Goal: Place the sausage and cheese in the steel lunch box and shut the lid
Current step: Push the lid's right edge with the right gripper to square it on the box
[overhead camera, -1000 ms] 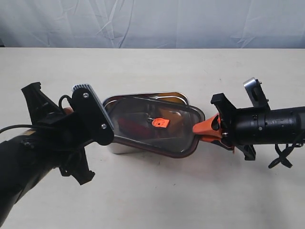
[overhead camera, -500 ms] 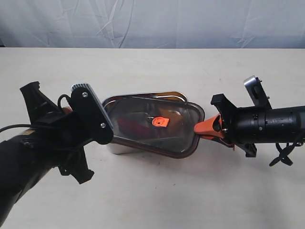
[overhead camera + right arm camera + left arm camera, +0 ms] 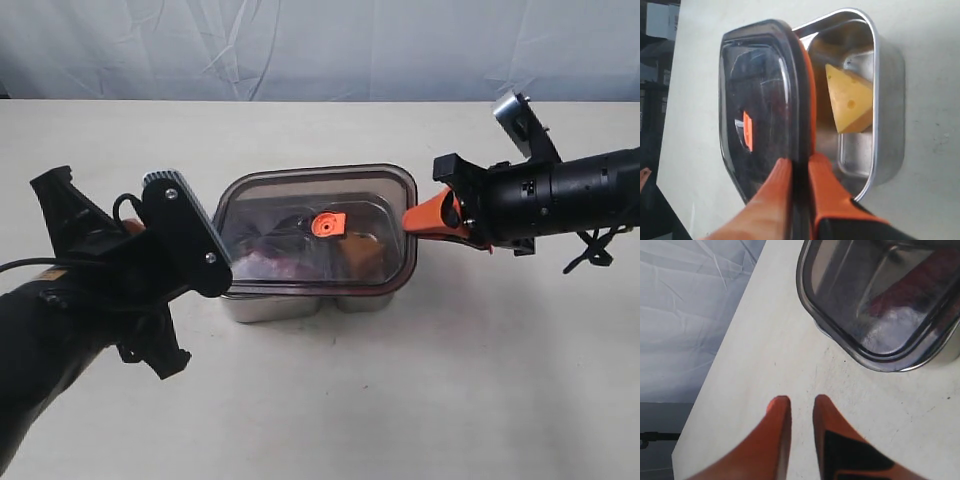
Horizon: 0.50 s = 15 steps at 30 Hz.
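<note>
Lid [image 3: 300, 205]: dark, see-through plastic, tilted over the lunch box with its long sides lined up with the box. It has a small orange tab [image 3: 327, 224] in the middle.
Lid's right end: in the right wrist view the lid [image 3: 760, 95] is lifted well up off the box there, so I can see in under it. It is not pressed down.
Steel lunch box [image 3: 285, 306]: shiny metal, in the middle of the table, right under the lid. Only its near wall sticks out.
Cheese [image 3: 852, 100]: a yellow wedge with holes, lying in the right part of the box [image 3: 887, 100].
Sausage [image 3: 915, 287]: only a blurry red shape seen through the lid, inside the left part of the box.
Right gripper [image 3: 412, 222]: its orange fingers [image 3: 775, 195] pinch the right edge of the lid, one on top and one below.
Left gripper [image 3: 797, 402]: its two orange fingers are close together with a thin gap between them. Nothing is between them. It is just left of the box and touches neither box nor lid.
Left arm [image 3: 150, 265]: big and black, on the left, hiding the left end of the box from the outside view.
Table [image 3: 420, 400]: pale and flat.
Cloth [image 3: 300, 50]: grey-blue and wrinkly, hanging along the far side.
</note>
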Each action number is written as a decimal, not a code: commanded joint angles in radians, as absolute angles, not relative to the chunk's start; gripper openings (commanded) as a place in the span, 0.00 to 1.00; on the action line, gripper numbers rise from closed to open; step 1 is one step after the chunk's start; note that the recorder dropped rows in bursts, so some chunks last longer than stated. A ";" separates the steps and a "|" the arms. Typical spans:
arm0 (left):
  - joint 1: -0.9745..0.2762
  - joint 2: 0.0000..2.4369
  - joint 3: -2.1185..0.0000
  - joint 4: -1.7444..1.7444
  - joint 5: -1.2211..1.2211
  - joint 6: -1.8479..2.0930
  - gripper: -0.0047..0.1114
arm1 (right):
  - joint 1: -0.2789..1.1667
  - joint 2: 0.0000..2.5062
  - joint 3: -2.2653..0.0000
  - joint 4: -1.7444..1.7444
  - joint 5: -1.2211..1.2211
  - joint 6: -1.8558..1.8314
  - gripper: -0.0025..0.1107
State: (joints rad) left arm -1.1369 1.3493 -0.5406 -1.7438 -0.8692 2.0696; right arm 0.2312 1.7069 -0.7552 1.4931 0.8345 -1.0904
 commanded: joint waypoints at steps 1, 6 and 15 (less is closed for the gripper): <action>-1.138 1.340 -0.538 -1.744 -0.876 2.060 0.19 | 0.227 1.710 -0.818 1.363 0.817 -1.009 0.01; -1.138 1.340 -0.538 -1.744 -0.876 2.060 0.19 | 0.229 1.783 -0.869 1.340 0.853 -0.972 0.01; -1.138 1.340 -0.538 -1.744 -0.873 2.060 0.19 | 0.229 1.846 -0.884 1.354 0.728 -0.972 0.01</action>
State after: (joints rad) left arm -1.1369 1.3493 -0.5406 -1.7438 -0.8706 2.0696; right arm 0.2312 1.8349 -0.8771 1.3570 0.8037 -0.9625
